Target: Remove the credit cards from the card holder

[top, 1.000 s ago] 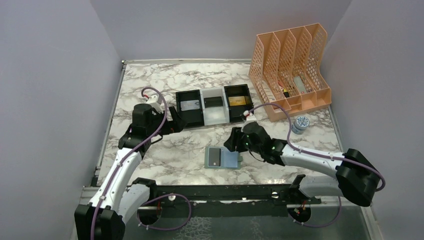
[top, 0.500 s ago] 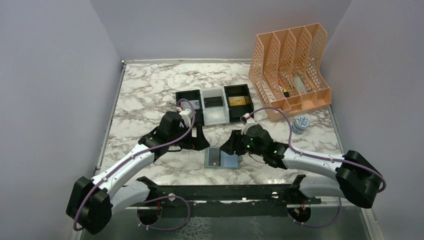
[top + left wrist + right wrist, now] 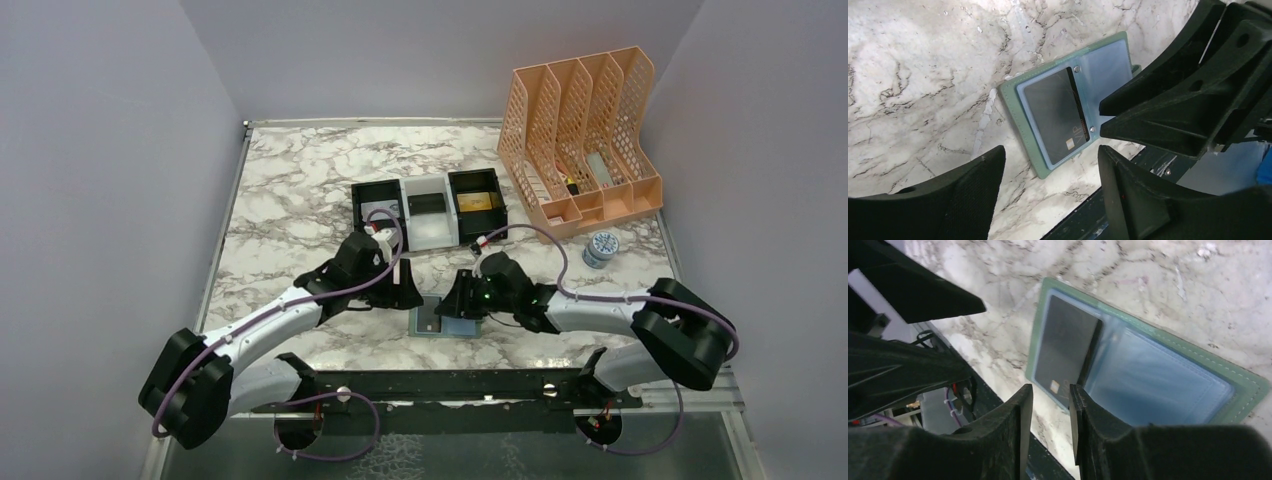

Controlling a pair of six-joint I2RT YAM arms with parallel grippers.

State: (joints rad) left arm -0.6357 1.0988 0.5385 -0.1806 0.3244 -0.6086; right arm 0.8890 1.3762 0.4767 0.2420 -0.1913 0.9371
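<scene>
My left gripper (image 3: 405, 287) sits just left of centre in the overhead view, low over the marble table (image 3: 290, 190). Its jaws are spread wide with nothing between them. In its own wrist view the two dark fingers (image 3: 973, 195) fill the bottom of the frame, and the card holder (image 3: 1013, 102) lies beyond the gap between them.

Above centre in the overhead view stands the black-and-white tray (image 3: 432, 235), with something flat lying in each of its three compartments.

The card holder lies open and flat on the marble just below centre, pale blue-grey inside facing up, sage-green rim all round. A dark credit card (image 3: 1055, 115) sits in its left half, while the right half shows only blue-grey pocket.

My right gripper (image 3: 456, 298) hangs over the holder's right half. Its jaws are drawn close, with a thin gap and nothing gripped. Seen from the left wrist, its tips point at the card's right edge by the fold. I cannot tell whether they touch it.

At upper right stands an orange file rack (image 3: 585, 120), with a small jar (image 3: 601, 248) just below it.
</scene>
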